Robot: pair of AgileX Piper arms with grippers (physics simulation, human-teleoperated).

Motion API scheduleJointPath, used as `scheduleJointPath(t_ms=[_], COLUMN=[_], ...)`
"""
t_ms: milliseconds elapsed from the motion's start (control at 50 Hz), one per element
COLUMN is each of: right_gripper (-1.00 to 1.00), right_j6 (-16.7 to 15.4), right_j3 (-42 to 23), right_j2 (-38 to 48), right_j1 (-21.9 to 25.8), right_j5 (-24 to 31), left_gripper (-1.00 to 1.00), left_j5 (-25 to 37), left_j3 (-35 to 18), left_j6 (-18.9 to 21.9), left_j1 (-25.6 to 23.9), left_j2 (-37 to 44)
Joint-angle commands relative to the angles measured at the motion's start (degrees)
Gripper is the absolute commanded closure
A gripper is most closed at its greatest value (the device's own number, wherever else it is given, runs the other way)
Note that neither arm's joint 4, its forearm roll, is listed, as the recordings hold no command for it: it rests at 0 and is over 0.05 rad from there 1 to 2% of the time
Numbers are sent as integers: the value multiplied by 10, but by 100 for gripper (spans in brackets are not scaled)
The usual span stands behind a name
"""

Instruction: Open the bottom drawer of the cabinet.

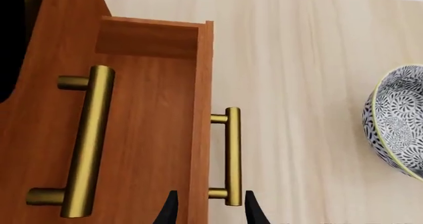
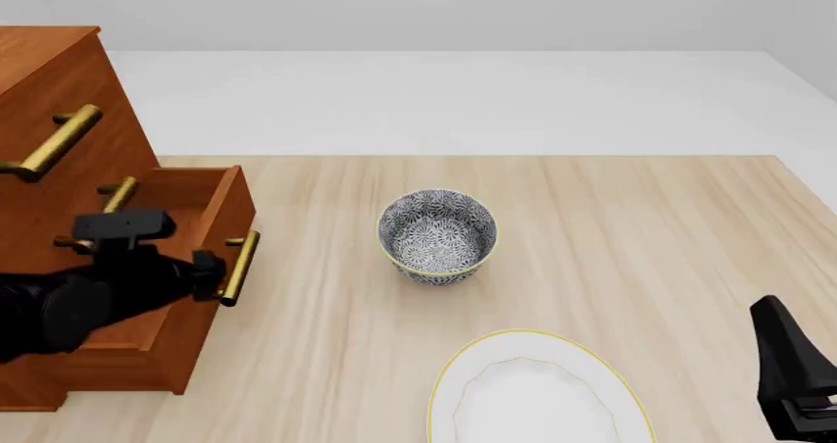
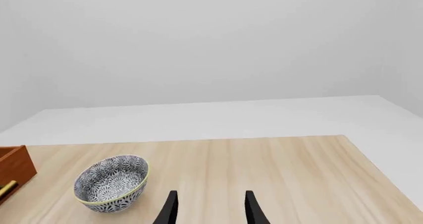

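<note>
bottom drawer standing well out from the cabinet, its hollow showing behind the front panel; looks largely opened, perhaps only a little more pull or a let-go left. brass handle of that drawer sitting between the two dark fingertips of the left tool in the wrist view, fingers parted to either side of the bar and front edge; cannot tell whether actually pressing on it. middle drawer handle just beside, untouched. farther out on the bench, patterned bowl and white plate. right tool parked apart, fingers spread, holding nothing.
</note>
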Motion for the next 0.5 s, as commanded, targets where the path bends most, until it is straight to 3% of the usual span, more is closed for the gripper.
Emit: scheduleJointPath(t_ms=[20, 500], right_gripper=[-100, -100], right_j6=[0, -2], right_j3=[-1, 4], right_j2=[0, 0], right_j1=[-1, -10], right_j5=[1, 1], left_gripper=[-100, -100], left_j5=[-25, -78], left_j3=[12, 34], left_j6=[-6, -41], left_j1=[-7, -40], left_j2=[21, 64])
